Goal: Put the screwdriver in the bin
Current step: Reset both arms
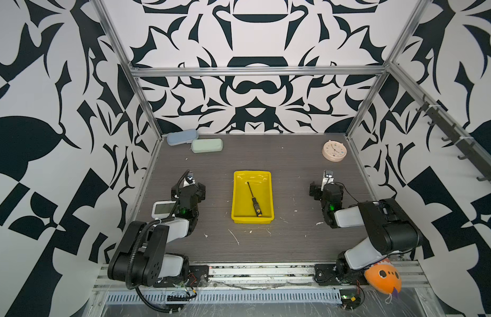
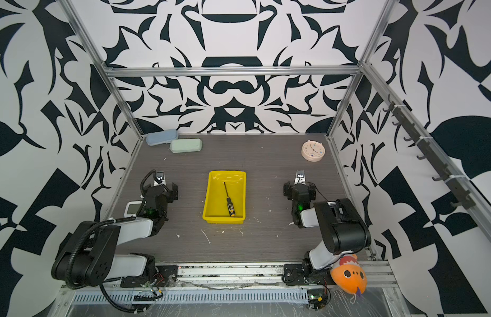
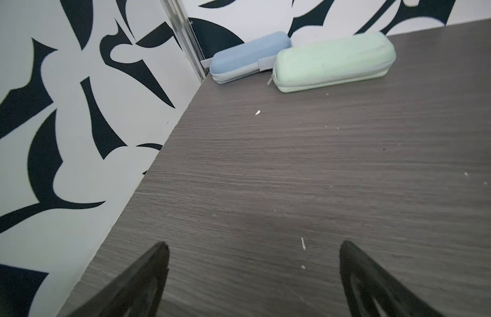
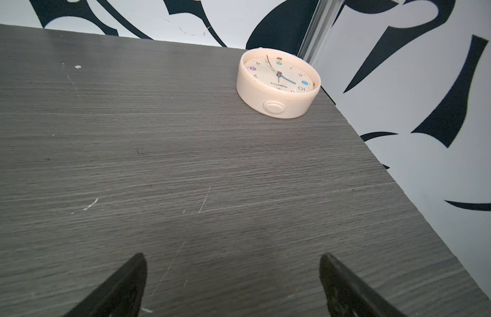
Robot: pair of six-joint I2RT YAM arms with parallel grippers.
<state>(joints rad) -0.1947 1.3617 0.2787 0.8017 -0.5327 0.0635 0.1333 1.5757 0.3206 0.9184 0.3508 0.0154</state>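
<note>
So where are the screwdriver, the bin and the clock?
screwdriver [image 1: 256, 207]: in a top view, black handle.
bin [image 1: 241, 200]: in a top view, bare floor.
clock [image 4: 278, 75]: right wrist view, dial face.

I note a pale blue case [image 1: 182, 137] and a green case [image 1: 207, 145] just beside each other in the table's [image 1: 293, 247] far left corner. A cream clock [image 1: 334, 150] lies face up at far right. A white display unit [image 1: 162, 210] sits at the left edge. An orange plush toy [image 1: 383, 278] rests on the front rail.
</note>
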